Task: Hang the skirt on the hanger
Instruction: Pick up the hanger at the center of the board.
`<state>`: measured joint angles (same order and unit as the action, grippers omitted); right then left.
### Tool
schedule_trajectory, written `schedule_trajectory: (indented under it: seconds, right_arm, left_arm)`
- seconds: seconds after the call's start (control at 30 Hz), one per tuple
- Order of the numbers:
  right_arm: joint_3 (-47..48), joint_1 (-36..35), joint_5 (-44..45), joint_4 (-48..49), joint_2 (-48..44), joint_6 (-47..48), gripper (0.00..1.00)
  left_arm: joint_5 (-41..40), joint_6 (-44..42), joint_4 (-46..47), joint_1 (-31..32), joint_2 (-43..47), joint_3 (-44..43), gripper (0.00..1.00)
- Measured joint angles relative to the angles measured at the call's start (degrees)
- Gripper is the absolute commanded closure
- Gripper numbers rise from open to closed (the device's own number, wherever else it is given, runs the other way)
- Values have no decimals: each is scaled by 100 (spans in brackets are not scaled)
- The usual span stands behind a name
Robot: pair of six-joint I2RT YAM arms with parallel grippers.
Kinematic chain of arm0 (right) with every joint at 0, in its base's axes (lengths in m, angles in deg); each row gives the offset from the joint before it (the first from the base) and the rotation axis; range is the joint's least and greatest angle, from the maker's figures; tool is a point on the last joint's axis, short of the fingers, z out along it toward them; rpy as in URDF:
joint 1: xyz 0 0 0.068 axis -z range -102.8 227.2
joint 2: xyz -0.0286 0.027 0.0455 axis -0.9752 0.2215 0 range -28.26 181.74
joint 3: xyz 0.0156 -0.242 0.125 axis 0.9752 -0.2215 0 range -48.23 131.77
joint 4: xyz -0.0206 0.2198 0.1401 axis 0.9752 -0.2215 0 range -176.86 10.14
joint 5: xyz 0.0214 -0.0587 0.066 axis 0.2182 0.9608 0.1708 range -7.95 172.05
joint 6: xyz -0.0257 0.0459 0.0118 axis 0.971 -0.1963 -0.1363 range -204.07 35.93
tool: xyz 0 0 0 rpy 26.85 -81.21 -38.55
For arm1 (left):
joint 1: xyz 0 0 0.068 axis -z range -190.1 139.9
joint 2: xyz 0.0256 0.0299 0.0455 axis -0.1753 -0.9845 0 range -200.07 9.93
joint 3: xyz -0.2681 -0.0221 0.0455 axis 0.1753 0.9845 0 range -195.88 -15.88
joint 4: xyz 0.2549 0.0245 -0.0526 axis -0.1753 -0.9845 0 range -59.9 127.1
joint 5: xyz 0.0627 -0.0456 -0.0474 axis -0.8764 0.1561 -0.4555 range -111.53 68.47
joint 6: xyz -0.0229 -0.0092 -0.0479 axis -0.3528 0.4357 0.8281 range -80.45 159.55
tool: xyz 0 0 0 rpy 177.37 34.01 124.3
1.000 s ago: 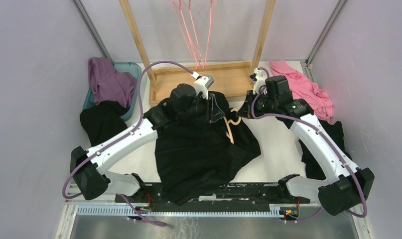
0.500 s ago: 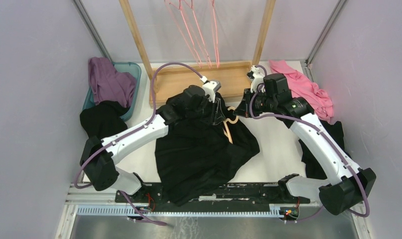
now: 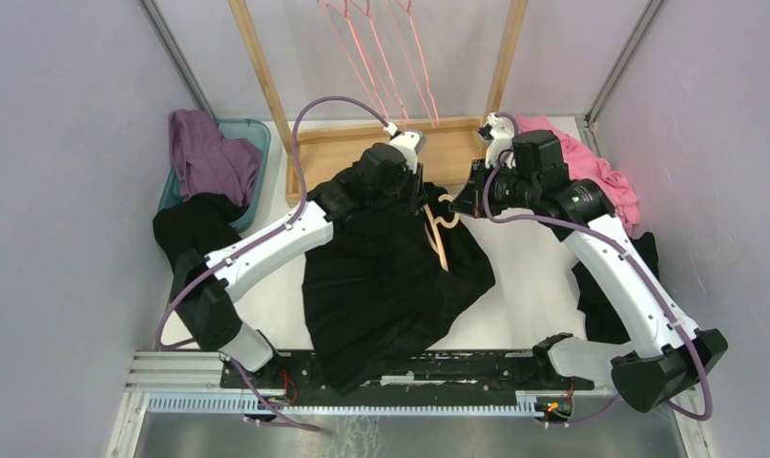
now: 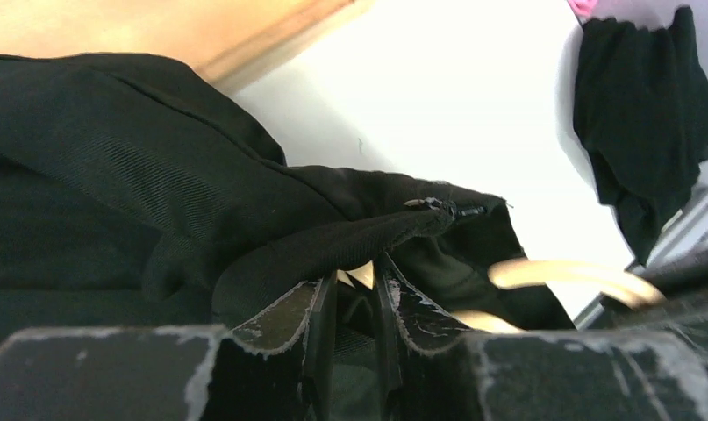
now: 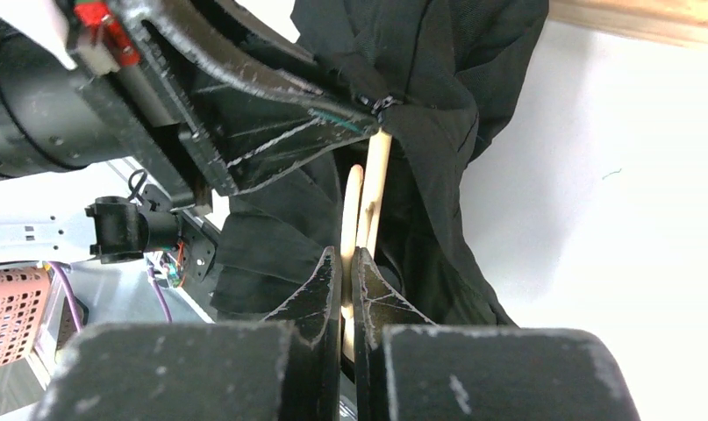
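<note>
At the far left a teal bin (image 3: pixel 259 143) holds a crumpled purple garment (image 3: pixel 207 155), which covers most of it, so only part of the rim shows. A plain black garment (image 3: pixel 195 237) spills over its near edge onto the white table (image 3: pixel 533 277). The skirt (image 3: pixel 390 286) lies mid-table in a loose dark heap, its top edge lifted toward the flat wooden rack base (image 3: pixel 452 153); from above its pleats are hard to make out. The left gripper (image 4: pixel 354 303) is clamped on a folded edge of the skirt's matte, finely ribbed cloth, its fingers nearly together. The hanger (image 5: pixel 374 189) is pale smooth wood with a rounded hook. Only the end by the left gripper is buried in the skirt's folds, leaving the hook and long stretches of the wood in sight. The right gripper (image 5: pixel 346 272) is closed on that wood, which passes between its scuffed black fingers. Thin pink wire hangers (image 3: pixel 376 52) hang at the back, cut off by the frame. A pink garment (image 3: pixel 595 172) lies crumpled far right, and a second black garment (image 3: pixel 591 305) is partly hidden under the right arm.
</note>
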<state>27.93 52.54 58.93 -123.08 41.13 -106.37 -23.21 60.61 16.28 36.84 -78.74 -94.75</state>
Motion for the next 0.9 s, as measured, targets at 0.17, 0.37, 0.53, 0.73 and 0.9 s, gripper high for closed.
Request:
schedule_trajectory:
  seconds: [0.17,0.37,0.53,0.73,0.9]
  right_arm:
    - [577,0,144,-337,9,79,99]
    - [1657,0,385,-925,363,258,99]
    - [2404,-7,481,-1386,737,365,99]
    - [3062,-9,588,-1840,870,494,99]
    - [3169,-7,656,-1950,774,529,99]
  left_arm:
    - [-192,2,-295,-52,-387,-732,73]
    - [-190,2,-317,-70,-557,-1202,71]
    - [-184,2,-455,-98,-415,-1272,68]
    - [-179,4,-723,-125,-31,-1335,62]
    - [-177,2,-1005,-129,243,-1517,55]
